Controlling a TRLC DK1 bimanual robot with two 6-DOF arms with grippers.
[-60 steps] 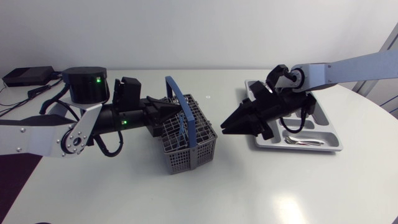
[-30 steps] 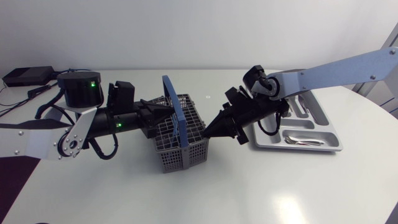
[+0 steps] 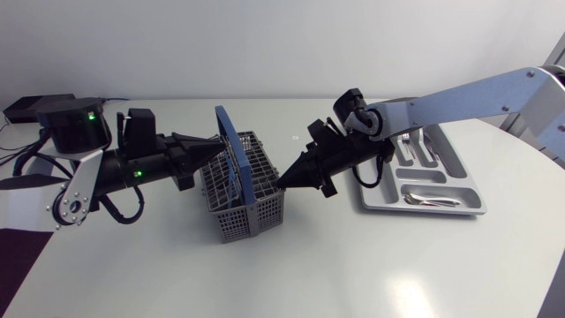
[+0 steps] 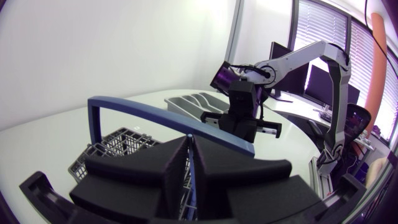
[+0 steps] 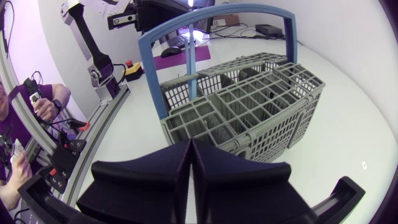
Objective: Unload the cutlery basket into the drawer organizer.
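The grey cutlery basket with a blue arched handle stands left of the table's middle. My left gripper reaches into it from the left. In the left wrist view its fingers are shut on a thin blue strip of the basket under the handle. My right gripper is shut and empty, its tip at the basket's right rim; the basket lies just ahead of it. The grey drawer organizer sits at the right, with a spoon in its front compartment. I cannot make out cutlery in the basket.
A black box with cables lies at the table's back left corner. The white table stretches bare in front of the basket and the organizer.
The left arm has drawn back to the left, taking the basket with it. The right gripper has come from over the organizer to the basket's right rim and has shut.
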